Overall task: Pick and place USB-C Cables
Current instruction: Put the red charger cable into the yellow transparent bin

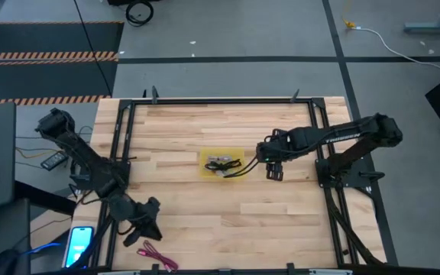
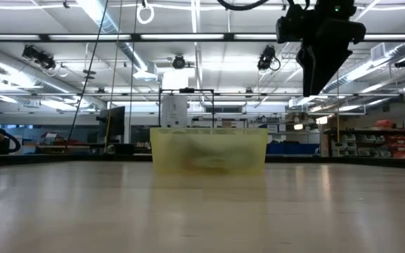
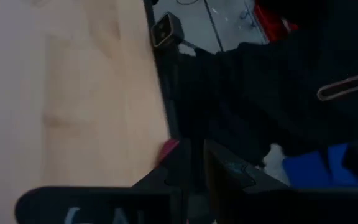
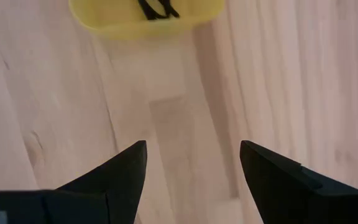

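Magenta cable (image 1: 157,256) just beside left claw (image 1: 134,237)

Right arm stretched inward over mid-table, right gripper (image 4: 192,163) above the surface, pointing down, fingers spread wide, nothing between them. Left arm folded low at the table's near-left edge, left gripper (image 1: 150,229) fingers closed together, empty.

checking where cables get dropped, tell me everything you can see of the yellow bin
The yellow bin is a small, shallow, rectangular tray of translucent yellow plastic as it looks, sitting flat and upright near the middle of the wooden table. It holds a tangle of thin cords, pale and black, with the right arm's own black cable looping above its rim from the right end effector, which hangs open beside it without touching. In the low view its walls look cloudy.
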Controlling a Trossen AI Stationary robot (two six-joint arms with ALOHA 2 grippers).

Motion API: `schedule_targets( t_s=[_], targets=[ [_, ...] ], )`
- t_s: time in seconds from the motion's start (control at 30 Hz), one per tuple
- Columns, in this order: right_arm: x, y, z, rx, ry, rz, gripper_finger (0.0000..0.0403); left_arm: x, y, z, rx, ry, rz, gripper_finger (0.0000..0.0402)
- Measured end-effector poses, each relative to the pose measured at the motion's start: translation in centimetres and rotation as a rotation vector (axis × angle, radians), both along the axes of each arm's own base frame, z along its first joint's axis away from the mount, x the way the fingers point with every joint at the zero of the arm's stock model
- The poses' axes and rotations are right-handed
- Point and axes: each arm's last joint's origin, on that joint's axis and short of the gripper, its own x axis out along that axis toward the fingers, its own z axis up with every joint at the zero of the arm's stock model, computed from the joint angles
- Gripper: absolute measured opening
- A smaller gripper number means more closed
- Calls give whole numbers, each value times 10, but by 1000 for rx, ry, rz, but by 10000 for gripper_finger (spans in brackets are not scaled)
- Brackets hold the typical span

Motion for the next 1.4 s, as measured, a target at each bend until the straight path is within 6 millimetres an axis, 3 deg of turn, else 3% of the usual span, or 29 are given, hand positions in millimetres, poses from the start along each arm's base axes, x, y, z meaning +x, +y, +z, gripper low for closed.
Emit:
schedule_targets(
  t_s=[0.2,0.43,0.53,0.67,0.87,1.1,1.4],
  targets=[
    [0,10,-9,38,-58,21,265,15,-26,11,24,68,12,50],
    [4,30,-8,71,-128,53,264,39,-61,10,267,319,-33,50],
    [4,39,-8,84,-147,67,264,43,-73,4,400,450,-67,50],
    [2,49,-7,106,-166,61,264,44,-89,-5,448,575,-152,50],
    [2,61,-6,129,-200,70,264,44,-104,-7,444,556,-173,52],
    [3,64,-5,133,-226,60,264,41,-103,-8,478,546,-136,121],
    [3,64,-5,133,-227,60,264,36,-100,-33,536,605,-124,224]
  ],
)
